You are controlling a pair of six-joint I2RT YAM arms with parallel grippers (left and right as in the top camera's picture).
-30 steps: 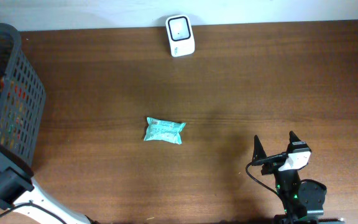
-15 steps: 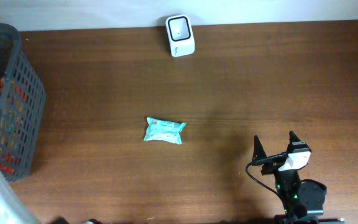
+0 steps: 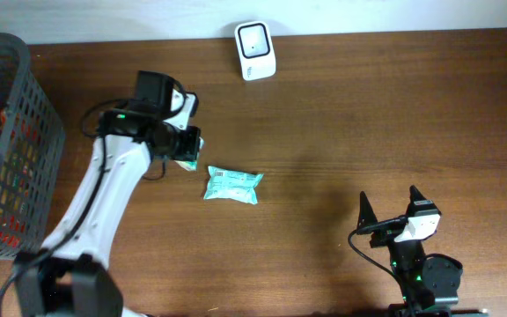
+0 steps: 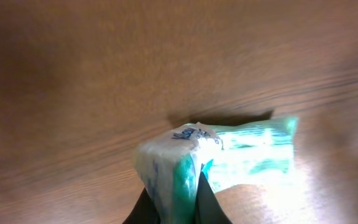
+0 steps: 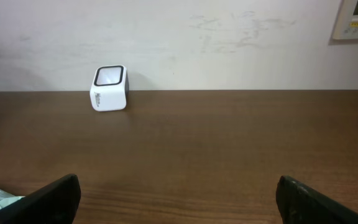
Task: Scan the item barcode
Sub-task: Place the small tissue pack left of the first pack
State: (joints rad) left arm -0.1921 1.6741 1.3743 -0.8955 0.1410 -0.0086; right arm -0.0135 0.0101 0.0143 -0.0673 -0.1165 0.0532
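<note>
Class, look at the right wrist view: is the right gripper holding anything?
No, the right gripper stands wide open, with only the table showing between its fingers.

Two green packets point(image 3: 233, 185), one white scanner point(image 3: 255, 50), one dark basket point(image 3: 38, 132), two pincers point(image 3: 389, 204).

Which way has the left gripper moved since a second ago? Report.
Yes: left gripper swung from the basket side toward the lying packet, now just beside it, gripping a second packet.
</note>
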